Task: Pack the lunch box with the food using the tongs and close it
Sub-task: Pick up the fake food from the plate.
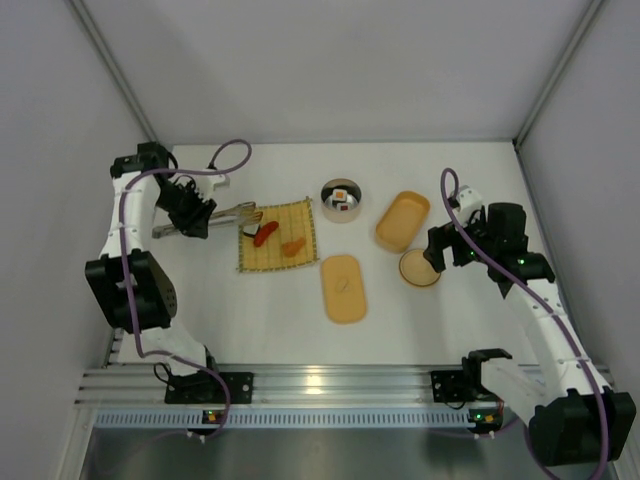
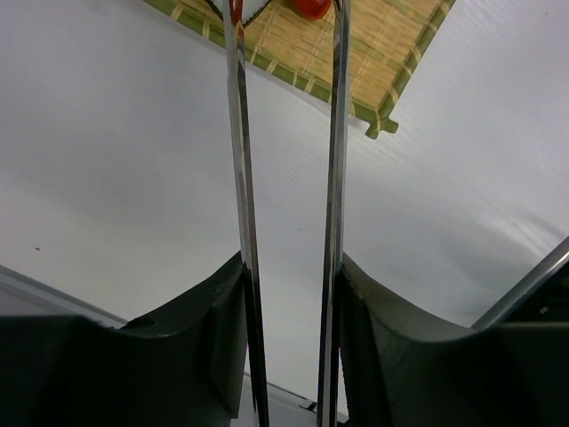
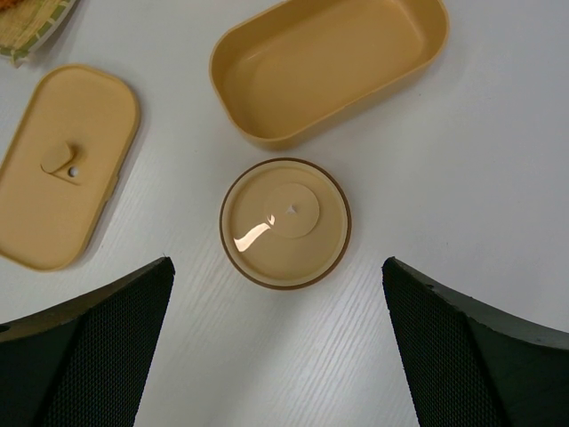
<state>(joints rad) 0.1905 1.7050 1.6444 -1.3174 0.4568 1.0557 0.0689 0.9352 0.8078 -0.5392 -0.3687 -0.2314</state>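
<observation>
The left arm (image 1: 125,230) bends in from left of the mat (image 1: 300,215). The left gripper (image 2: 291,294) squeezes the tongs (image 2: 240,178), tips at the food (image 1: 265,233) on the mat. Right of the mat sits the open lunch box (image 1: 402,220). Farther right, the right gripper (image 3: 280,351) hangs wide open, holding nothing.

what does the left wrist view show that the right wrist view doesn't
Only the left wrist view: the tongs clamped between the left fingers, their arms running up to a red food piece at the frame's top edge. Only the right wrist view: the empty lunch box, its flat lid, and a round tan lid ahead of the wide-open right fingers. Both: the white table and part of the woven mat.
</observation>
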